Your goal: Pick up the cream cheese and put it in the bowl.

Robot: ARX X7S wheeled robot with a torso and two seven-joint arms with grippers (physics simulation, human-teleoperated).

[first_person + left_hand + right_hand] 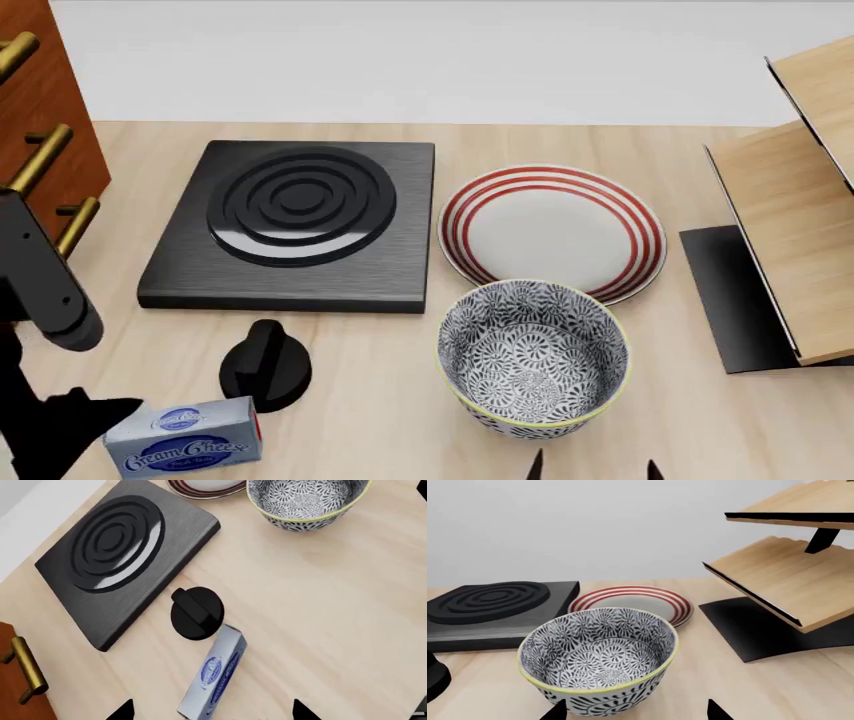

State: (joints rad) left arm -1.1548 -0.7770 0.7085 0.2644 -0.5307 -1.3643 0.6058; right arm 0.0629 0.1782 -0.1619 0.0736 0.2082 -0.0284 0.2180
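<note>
- The bowl [534, 358] sits empty on the desk [374, 420], just before the red-ringed plate [553, 230], which is also bare.
- The cream cheese [184, 438] lies on the desk beside the black knob [264, 368], apart from the bowl.
- Left gripper [213, 711] jaws spread wide, holding nothing, flanking the box's near end.
- Right gripper [635, 711] jaws likewise open before the bowl.
- Only the head and right wrist views show the wooden shelf [780, 575] side-on.

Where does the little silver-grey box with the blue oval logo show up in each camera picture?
Head view: silver-grey cream cheese box at lower left, beside the black knob.
Left wrist view: bottom centre, touching that knob.
Right wrist view: not in it.
Shared landmark: black-and-white floral bowl.
</note>
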